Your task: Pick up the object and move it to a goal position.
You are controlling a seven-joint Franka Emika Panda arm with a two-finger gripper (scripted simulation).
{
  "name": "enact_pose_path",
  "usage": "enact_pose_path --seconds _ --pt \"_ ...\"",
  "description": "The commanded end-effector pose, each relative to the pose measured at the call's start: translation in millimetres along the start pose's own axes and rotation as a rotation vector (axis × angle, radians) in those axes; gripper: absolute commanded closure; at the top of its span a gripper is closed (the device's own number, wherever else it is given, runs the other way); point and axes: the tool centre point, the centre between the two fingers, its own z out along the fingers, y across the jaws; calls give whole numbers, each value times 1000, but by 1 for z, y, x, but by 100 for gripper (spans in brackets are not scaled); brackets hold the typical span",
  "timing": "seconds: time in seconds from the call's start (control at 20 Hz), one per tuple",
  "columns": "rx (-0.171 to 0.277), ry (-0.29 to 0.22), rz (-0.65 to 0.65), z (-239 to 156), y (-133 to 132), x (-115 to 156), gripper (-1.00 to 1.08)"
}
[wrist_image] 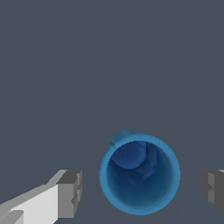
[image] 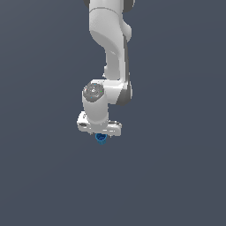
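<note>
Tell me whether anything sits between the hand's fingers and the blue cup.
Nothing visible does. In the wrist view the blue cup sits between the two fingers with open gaps on both sides and only bare grey surface in them. The hand is open, not yet touching the cup.

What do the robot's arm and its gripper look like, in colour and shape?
The arm is glossy white, with rounded links and dark grey seams at the joints. The gripper has a white body and blocky grey fingertips. No cables show.
</note>
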Motion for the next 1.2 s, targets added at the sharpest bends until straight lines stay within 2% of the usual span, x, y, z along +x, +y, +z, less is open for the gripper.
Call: enact_pose_path --seconds 0.0,0.2,0.45,0.5,1.15 --pt "0 -1 1 13 0 -1 -92" --pt "0 -1 1 32 0 -1 -92" --pt "0 -1 2 39 1 0 -92" --pt "0 -1 2 39 1 0 108" --pt "0 -1 2 37 -3 1 108"
